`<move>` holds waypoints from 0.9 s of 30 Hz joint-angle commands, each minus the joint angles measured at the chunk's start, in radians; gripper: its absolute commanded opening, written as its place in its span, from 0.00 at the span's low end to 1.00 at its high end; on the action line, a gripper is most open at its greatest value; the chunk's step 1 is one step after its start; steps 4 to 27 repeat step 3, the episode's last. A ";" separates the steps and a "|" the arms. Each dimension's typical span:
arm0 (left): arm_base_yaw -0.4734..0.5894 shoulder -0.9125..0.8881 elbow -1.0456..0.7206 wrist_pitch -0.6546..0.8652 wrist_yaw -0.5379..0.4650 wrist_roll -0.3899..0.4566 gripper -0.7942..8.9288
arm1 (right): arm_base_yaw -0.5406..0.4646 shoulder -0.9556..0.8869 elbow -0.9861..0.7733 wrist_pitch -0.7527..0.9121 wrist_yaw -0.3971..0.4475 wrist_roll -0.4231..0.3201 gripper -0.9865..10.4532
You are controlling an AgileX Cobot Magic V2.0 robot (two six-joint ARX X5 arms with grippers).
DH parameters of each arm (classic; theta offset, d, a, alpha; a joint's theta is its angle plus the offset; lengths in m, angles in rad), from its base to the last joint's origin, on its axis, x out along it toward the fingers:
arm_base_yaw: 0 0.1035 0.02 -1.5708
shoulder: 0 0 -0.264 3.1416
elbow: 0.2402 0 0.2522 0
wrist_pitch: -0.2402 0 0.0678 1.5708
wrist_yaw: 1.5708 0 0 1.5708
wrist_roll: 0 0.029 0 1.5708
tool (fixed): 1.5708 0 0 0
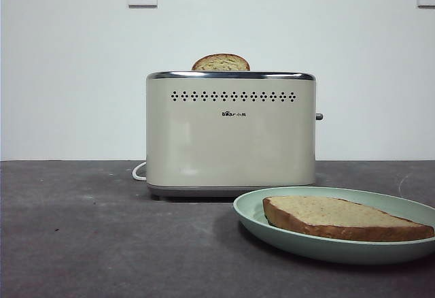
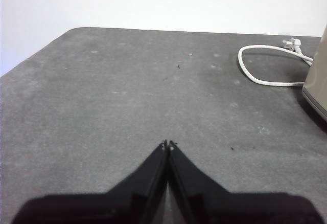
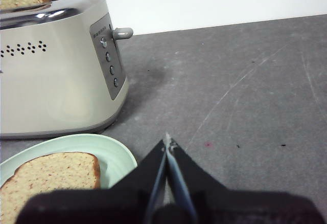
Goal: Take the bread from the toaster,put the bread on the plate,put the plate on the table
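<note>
Front view, nearest the camera: plate (image 1: 272, 233) sits flat on the desk (image 1: 102, 230), low right, just in front of the toaster (image 1: 231, 135). Bread (image 1: 343, 218), the broad speckled slice with dark crust, lies flat inside the plate, clear of the rim on the near side. Behind it the toaster stands upright; a narrower domed slice (image 1: 221, 62) pokes out of its top slot. White cord (image 1: 138, 171) trails out at the toaster's rear left. Wall sockets on the far wall. No arm shows in this view.

Right wrist view: right claw (image 3: 167, 144) is shut and empty, jaw tips pressed together, hanging over bare desk just beside the plate's edge (image 3: 120, 155). Bread (image 3: 51, 175) and toaster (image 3: 56, 81) both in frame; side knob (image 3: 122, 32) visible.

Left wrist view: left claw (image 2: 167, 144) likewise shut, holding nothing, well apart from the work, over open desk (image 2: 102, 96). Cord (image 2: 265, 68) and a sliver of the toaster (image 2: 317, 86) at the edge.

Judgement: all three steps appear done, since the bread is out of the toaster and on the plate, and the plate rests on the desk. Both arms look parked. Next move, if any, calls for nothing more than holding clear of the plate; the domed slice in the slot is not the task's bread and should be left.
</note>
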 commanded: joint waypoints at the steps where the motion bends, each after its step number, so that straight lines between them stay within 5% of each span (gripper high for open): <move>1: 0.004 -0.003 -0.012 0.005 -0.002 -0.006 0.08 | 0.001 -0.003 -0.010 -0.012 0.003 0.010 0.09; 27: 0.004 -0.003 -0.012 0.005 -0.002 -0.006 0.08 | 0.001 -0.003 -0.010 -0.012 0.003 0.010 0.09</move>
